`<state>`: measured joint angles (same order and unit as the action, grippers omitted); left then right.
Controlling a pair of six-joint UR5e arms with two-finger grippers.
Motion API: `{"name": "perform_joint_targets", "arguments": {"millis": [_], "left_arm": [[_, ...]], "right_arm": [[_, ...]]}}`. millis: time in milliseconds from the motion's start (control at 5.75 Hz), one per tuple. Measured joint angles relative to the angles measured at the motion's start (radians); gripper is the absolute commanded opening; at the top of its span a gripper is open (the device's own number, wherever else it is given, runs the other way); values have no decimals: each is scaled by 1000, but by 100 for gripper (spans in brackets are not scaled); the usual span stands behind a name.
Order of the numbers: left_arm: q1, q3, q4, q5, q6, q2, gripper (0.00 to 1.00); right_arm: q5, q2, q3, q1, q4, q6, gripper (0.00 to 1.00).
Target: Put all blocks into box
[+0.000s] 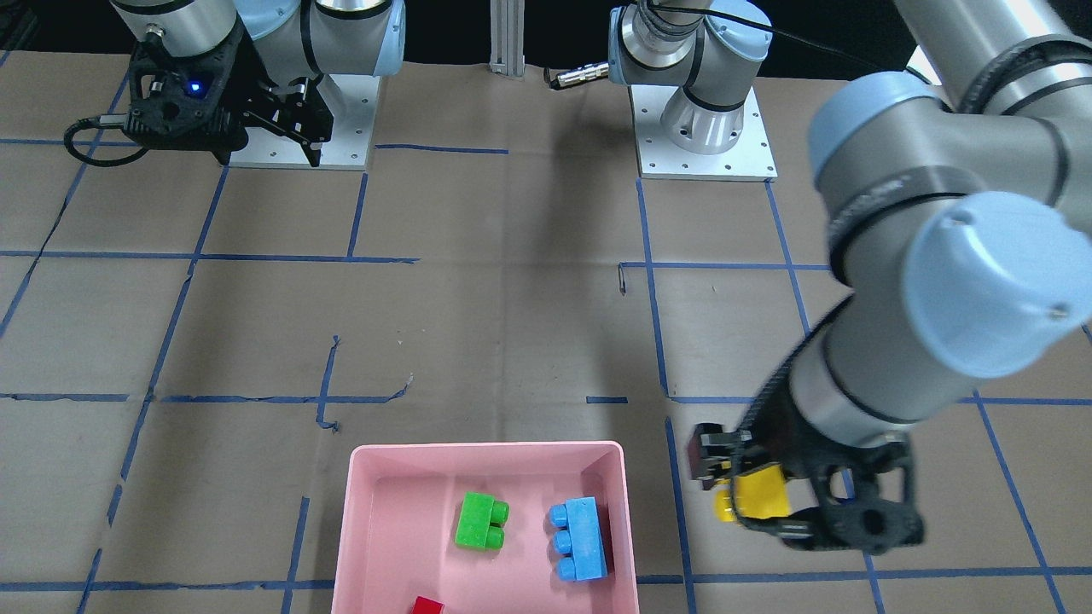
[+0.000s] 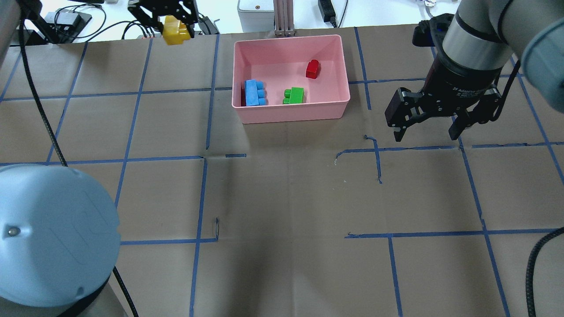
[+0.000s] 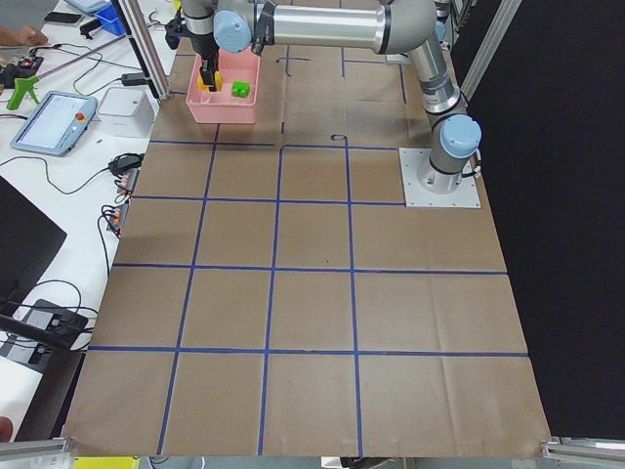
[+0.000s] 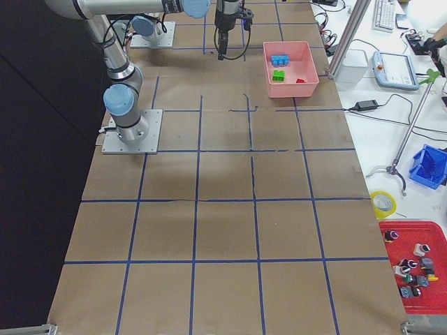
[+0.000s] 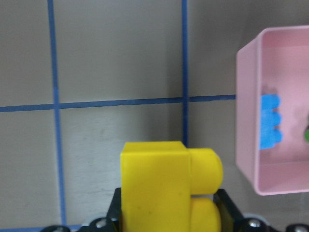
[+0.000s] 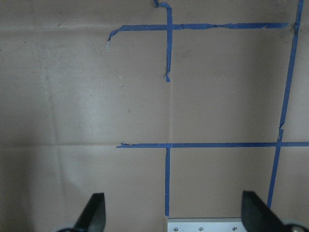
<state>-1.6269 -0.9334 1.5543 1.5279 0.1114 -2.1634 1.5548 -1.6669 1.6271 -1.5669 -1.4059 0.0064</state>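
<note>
My left gripper (image 2: 169, 27) is shut on the yellow two-stud brick (image 2: 175, 31) and holds it above the table, left of the pink box (image 2: 291, 112). The yellow brick (image 1: 759, 493) also shows in the front view and fills the bottom of the left wrist view (image 5: 166, 186), with the box (image 5: 248, 159) at the right edge. The green brick (image 2: 294, 95), the light-blue brick (image 2: 254, 92) and the small red brick (image 2: 312, 69) lie inside the box. My right gripper (image 2: 426, 130) is open and empty, above bare table to the right of the box.
The table is covered in brown paper with a blue tape grid (image 2: 202, 158). Cables and devices lie beyond the far edge (image 2: 75, 20). Both arm bases (image 1: 706, 128) stand at the robot's side of the table.
</note>
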Motion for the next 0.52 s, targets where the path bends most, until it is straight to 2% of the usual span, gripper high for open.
{"name": "perform_joint_targets", "arguments": {"millis": [174, 522], "left_arm": [[-85, 43, -23, 3, 124, -56, 14], [-154, 62, -119, 10, 198, -183, 15]], "right_arm": [[-1, 0, -2, 3, -1, 0, 100], [-3, 0, -6, 4, -2, 1, 100]]}}
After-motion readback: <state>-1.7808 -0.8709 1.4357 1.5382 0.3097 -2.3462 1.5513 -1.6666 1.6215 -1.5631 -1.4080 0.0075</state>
